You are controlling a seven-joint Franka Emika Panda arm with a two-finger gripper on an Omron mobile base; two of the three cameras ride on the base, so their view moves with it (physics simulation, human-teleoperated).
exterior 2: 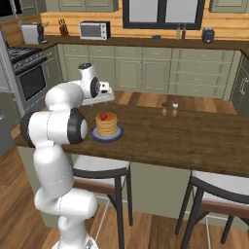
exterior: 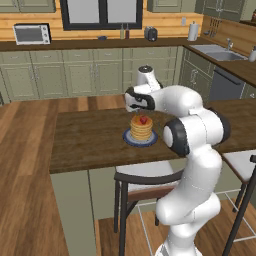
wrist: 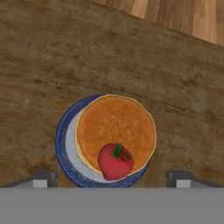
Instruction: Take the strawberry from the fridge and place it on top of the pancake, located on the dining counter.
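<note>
The strawberry (wrist: 115, 161) lies on top of the pancake (wrist: 116, 127), close to the stack's edge. The pancake (exterior: 141, 128) sits on a small blue plate (wrist: 62, 148) on the dark wood dining counter (exterior: 90, 137). My gripper (wrist: 113, 180) hangs straight above the stack, open, with its two fingertips (wrist: 41, 178) wide apart on either side of the plate and nothing between them. In the right base view the strawberry (exterior 2: 103, 116) shows red on the pancake (exterior 2: 106, 125), just below the gripper (exterior 2: 108, 98). The fridge is out of view.
Two small shakers (exterior 2: 169, 110) stand on the dining counter to the right of the plate. Stools (exterior: 145, 182) (exterior 2: 219, 194) are tucked under the counter's near edge. Wall counters with a microwave (exterior: 31, 34) and a sink (exterior: 217, 52) run along the back.
</note>
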